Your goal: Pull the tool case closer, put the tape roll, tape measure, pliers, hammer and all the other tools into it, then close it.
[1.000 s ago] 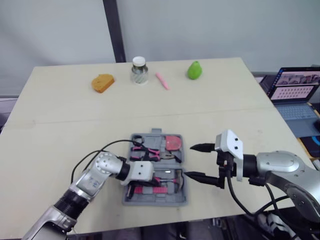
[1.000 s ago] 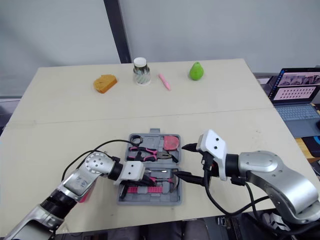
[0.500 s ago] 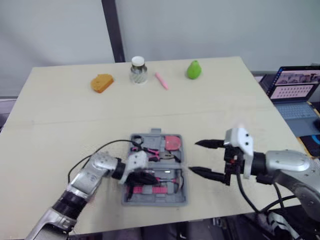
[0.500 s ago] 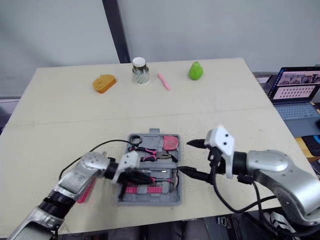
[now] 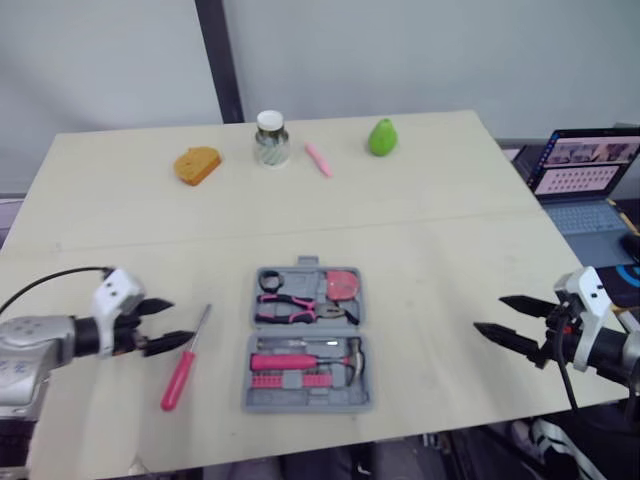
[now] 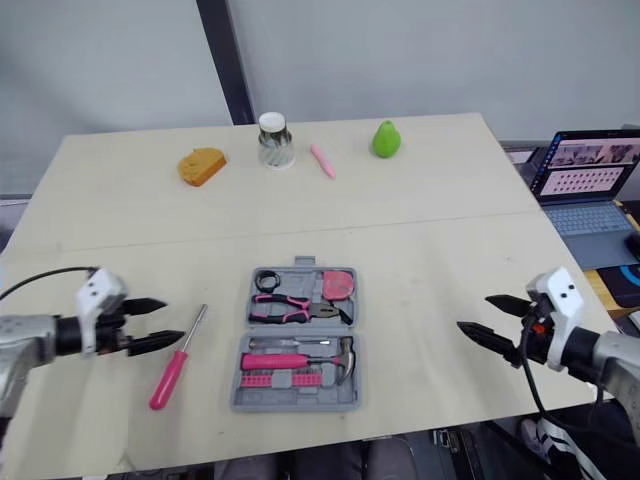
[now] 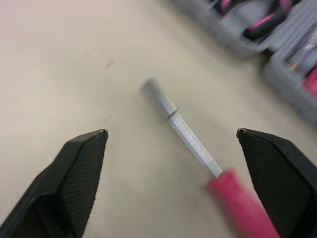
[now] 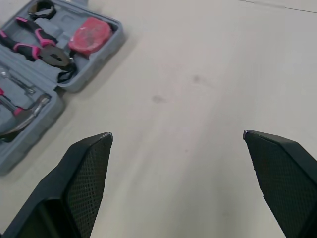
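The grey tool case [image 5: 362, 340] lies open near the table's front middle. In it are a black tape roll [image 5: 270, 282], a red tape measure [image 5: 343, 284], pink-handled pliers [image 5: 290, 307], a hammer [image 5: 300, 360] and a row of pink bits [image 5: 290, 380]. A pink-handled screwdriver [image 5: 183, 362] lies on the table left of the case. My left gripper [image 5: 172, 323] is open just left of the screwdriver, whose metal shaft [image 7: 183, 131] lies between and beyond its fingers. Well right of the case, my right gripper [image 5: 492, 314] is open over bare table, holding nothing.
Along the far edge stand an orange sponge-like block [image 5: 198, 165], a lidded jar [image 5: 268, 140], a pink marker [image 5: 317, 158] and a green pear [image 5: 381, 137]. A laptop [image 5: 585, 180] sits off the table's right side.
Both arms have drawn away from the case, the left one far to the left, the right one to the right. The left gripper has opened. The screwdriver has come into sight.
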Tool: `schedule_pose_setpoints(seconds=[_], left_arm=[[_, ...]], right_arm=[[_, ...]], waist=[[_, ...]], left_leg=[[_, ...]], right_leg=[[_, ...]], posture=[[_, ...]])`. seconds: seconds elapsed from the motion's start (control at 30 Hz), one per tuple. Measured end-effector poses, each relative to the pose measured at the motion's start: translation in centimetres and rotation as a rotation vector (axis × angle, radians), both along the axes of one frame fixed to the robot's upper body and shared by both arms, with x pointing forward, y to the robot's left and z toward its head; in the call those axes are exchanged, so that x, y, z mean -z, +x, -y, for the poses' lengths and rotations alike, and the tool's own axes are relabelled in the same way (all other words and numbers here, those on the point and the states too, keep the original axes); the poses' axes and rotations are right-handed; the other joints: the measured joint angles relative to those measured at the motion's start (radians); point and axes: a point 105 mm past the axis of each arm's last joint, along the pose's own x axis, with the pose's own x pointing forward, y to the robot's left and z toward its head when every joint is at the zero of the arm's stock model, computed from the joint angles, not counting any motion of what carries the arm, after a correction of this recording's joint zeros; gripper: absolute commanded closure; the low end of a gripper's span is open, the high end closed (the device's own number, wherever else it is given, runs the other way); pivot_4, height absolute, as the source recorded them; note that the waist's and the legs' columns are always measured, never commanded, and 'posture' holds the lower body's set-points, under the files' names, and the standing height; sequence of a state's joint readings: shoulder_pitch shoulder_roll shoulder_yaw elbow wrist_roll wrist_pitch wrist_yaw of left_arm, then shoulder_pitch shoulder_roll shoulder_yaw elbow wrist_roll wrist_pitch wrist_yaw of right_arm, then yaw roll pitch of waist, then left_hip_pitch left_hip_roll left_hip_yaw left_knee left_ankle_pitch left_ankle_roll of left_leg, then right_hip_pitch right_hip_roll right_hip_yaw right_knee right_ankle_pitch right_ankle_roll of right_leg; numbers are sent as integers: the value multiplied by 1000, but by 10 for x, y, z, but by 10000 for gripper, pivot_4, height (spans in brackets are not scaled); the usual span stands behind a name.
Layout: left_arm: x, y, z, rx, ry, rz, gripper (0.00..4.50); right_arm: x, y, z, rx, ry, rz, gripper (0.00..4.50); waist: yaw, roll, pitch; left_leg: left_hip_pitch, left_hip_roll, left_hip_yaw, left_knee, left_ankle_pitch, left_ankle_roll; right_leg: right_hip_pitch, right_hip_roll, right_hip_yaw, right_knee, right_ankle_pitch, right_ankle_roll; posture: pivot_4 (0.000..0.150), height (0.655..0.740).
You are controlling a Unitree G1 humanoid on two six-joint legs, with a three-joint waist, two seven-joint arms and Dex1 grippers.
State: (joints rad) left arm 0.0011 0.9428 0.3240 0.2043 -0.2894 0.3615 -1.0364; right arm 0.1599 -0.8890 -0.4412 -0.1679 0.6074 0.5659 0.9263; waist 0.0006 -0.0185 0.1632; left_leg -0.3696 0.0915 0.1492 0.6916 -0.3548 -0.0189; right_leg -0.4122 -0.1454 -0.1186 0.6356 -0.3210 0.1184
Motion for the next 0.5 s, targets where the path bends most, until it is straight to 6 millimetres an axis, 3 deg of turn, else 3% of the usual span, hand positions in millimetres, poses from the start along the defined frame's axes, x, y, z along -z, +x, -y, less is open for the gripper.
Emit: schedule_pose_setpoints(seconds=[0.1,0.27,0.5], left_arm=[[-1,-4,-26,-93,36,37,486],[4,-12,-47,-175,55,56,486],[6,-13,-48,-172,53,62,486]], right_arm=[[8,0,11,43,5,-1,0],[15,0,20,76,-14,10,0],[7,9,18,85,-7,61,0]], waist=[[-1,0,0],[-5,1,0],[-6,1,1]], left_leg=[[0,0,0,0,0,0],[0,0,1,-1,0,-1],[1,0,3,-2,0,-1]], right_leg=[[0,0,0,0,0,0],[-1,0,0,0,0,0],[-2,0,0,1,0,0]], posture=[[1500,7400],[1500,7400],[1500,7400]])
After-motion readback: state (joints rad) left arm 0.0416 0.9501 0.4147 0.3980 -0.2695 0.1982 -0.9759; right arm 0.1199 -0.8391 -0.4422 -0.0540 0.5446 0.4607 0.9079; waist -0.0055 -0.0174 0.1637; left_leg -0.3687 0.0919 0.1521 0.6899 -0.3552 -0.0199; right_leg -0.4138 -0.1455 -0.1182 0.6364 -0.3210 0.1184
